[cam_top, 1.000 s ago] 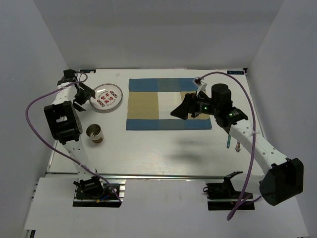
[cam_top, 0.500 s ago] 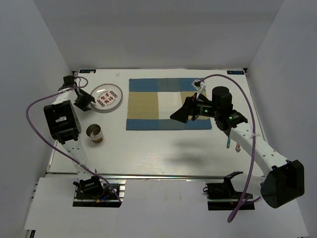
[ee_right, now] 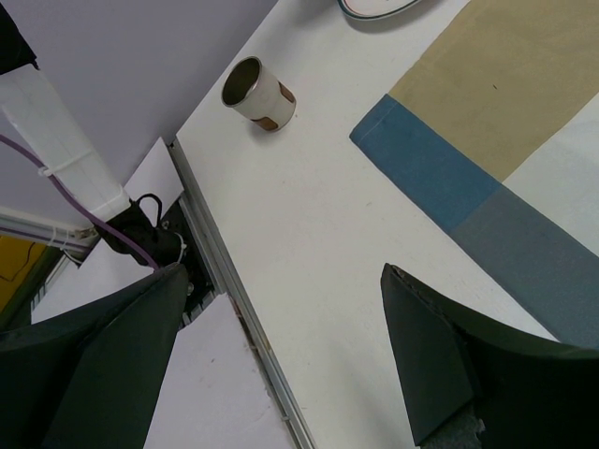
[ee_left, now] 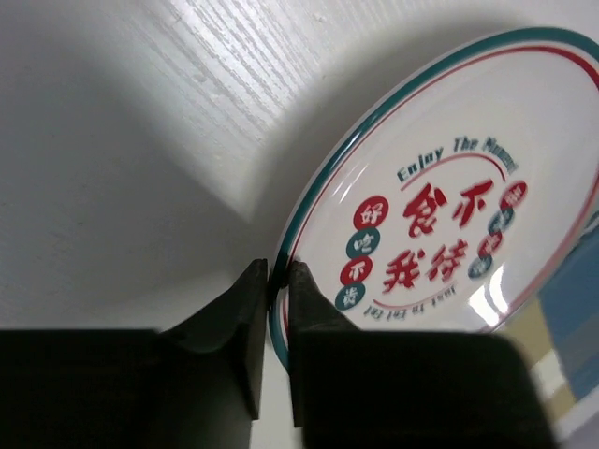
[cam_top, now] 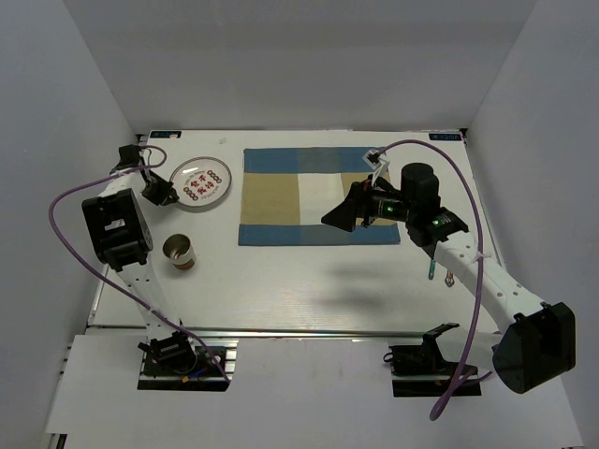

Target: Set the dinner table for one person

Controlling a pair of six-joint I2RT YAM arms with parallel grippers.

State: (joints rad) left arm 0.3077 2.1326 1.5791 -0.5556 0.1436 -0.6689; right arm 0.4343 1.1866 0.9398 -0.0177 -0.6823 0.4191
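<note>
Pinching the left rim of the printed plate [cam_top: 201, 182], the left hand [cam_top: 161, 194] sits low at the far left of the white counter [cam_top: 299, 281], its fingers almost pressed together on the edge. The right hand [cam_top: 342, 213] hangs spread wide above the right half of the checked placemat [cam_top: 281, 192]. A metal cup [cam_top: 179, 252] stands near the left arm. A green-handled utensil [cam_top: 431, 267] lies beside the right forearm.

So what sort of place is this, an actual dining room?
Probably a robotics test cell, not a dining room: a white table boxed in by plain white walls, two arms bolted at its metal rail, and a placemat, plate and cup laid out as props.
</note>
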